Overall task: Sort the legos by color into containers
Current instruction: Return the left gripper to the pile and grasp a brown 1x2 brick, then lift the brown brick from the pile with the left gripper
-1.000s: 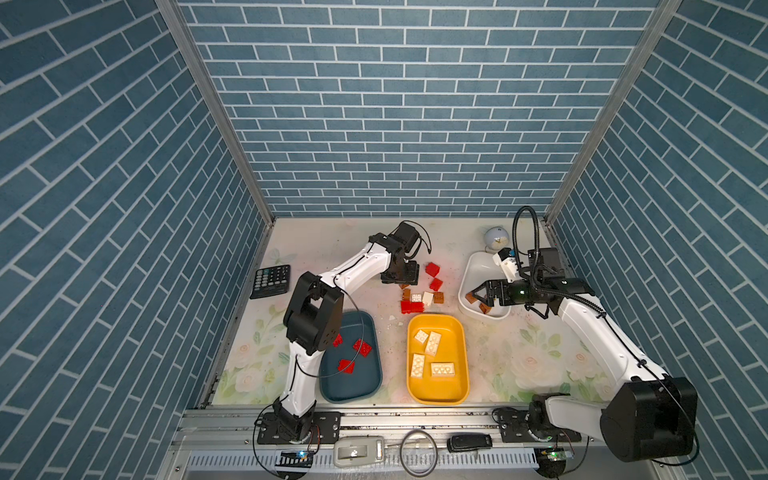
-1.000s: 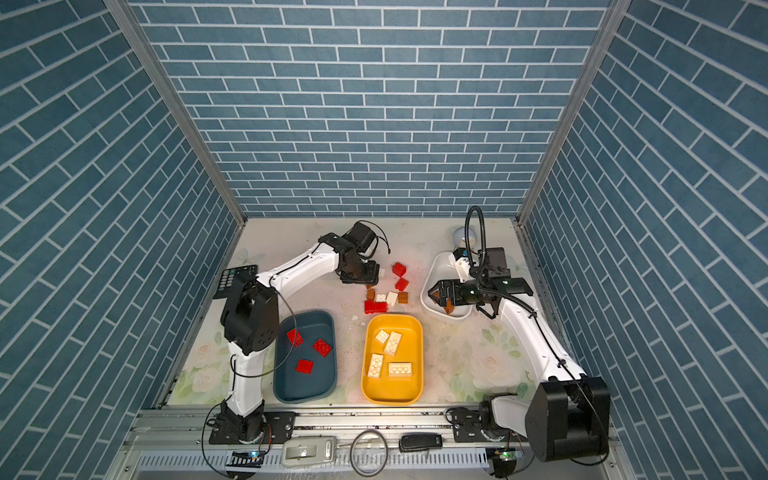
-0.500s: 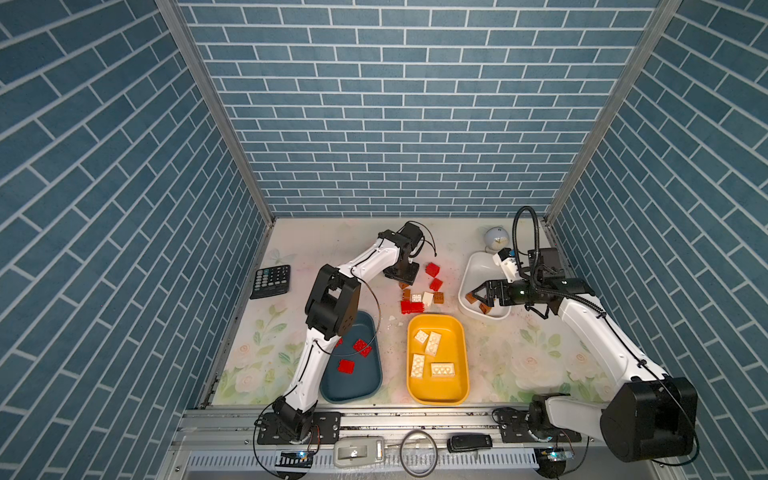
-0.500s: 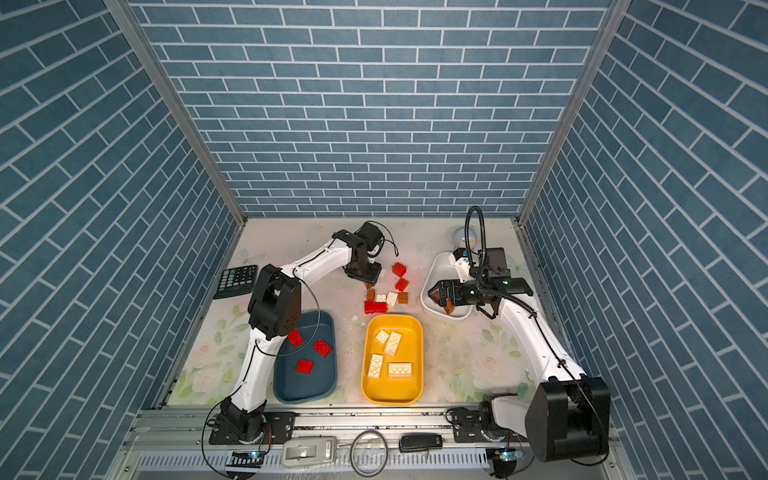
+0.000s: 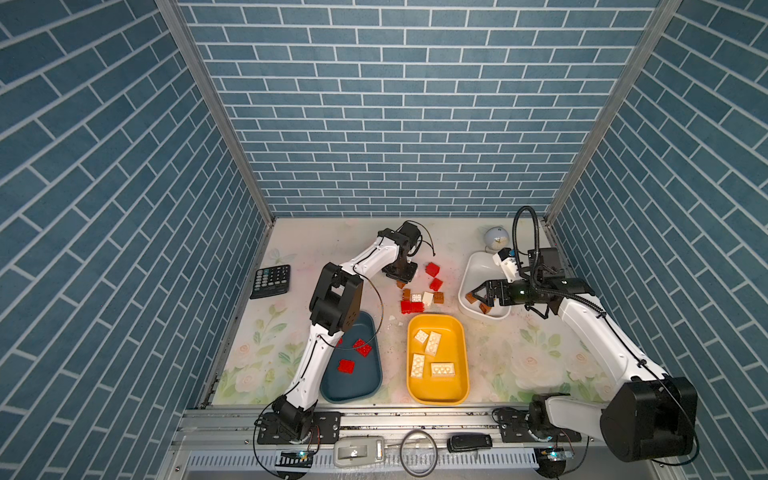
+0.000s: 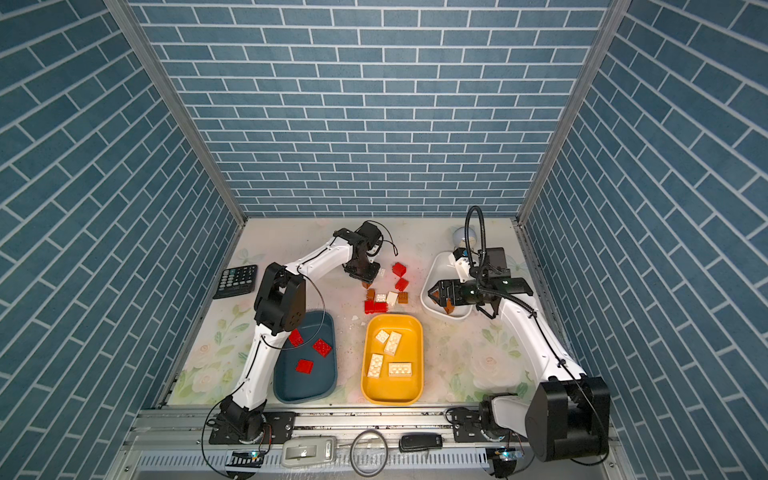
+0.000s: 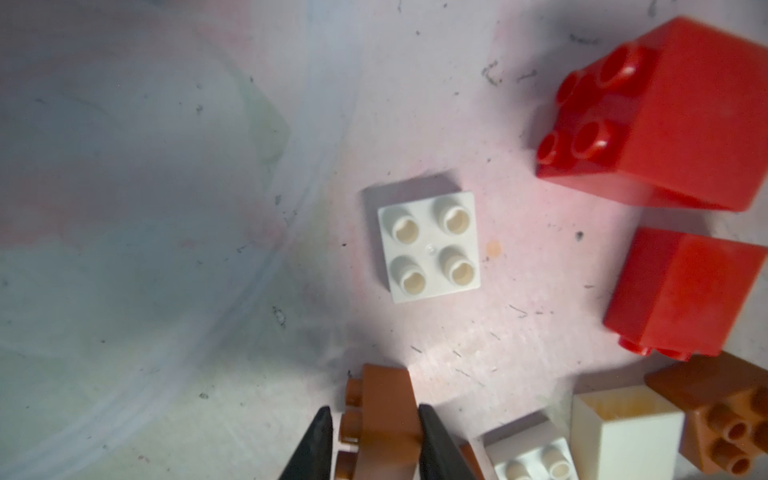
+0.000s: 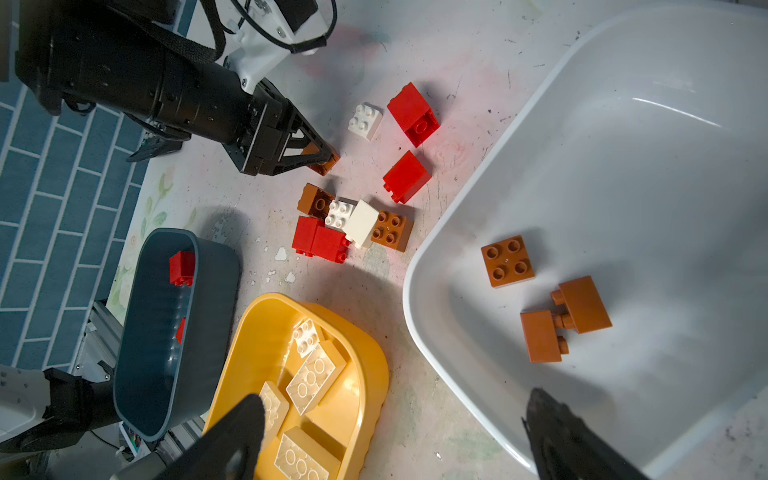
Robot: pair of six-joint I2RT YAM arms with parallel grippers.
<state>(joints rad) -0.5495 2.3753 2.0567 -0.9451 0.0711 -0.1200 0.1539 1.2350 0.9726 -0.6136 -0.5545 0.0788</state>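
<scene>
Two black fingers [image 7: 432, 440] of the left pincer [image 7: 375, 409] squeeze a brown brick [image 7: 386, 386]. Its wrist view shows this plainly, while both top views give only a brown speck under it. A white square brick [image 7: 430, 245] lies just ahead. The right pincer [image 5: 477, 296] hangs spread over the white tray [image 8: 623, 145], with three brown bricks [image 8: 508, 261] in it just ahead.

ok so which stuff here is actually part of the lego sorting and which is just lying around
Part of the job:
small studded plastic bricks, red, cream-white and brown
brown brick pinched in the left gripper
dark teal-blue plastic tray
yellow plastic tray
white plastic tray

Just lying about:
black calculator
small pale round ball
</scene>
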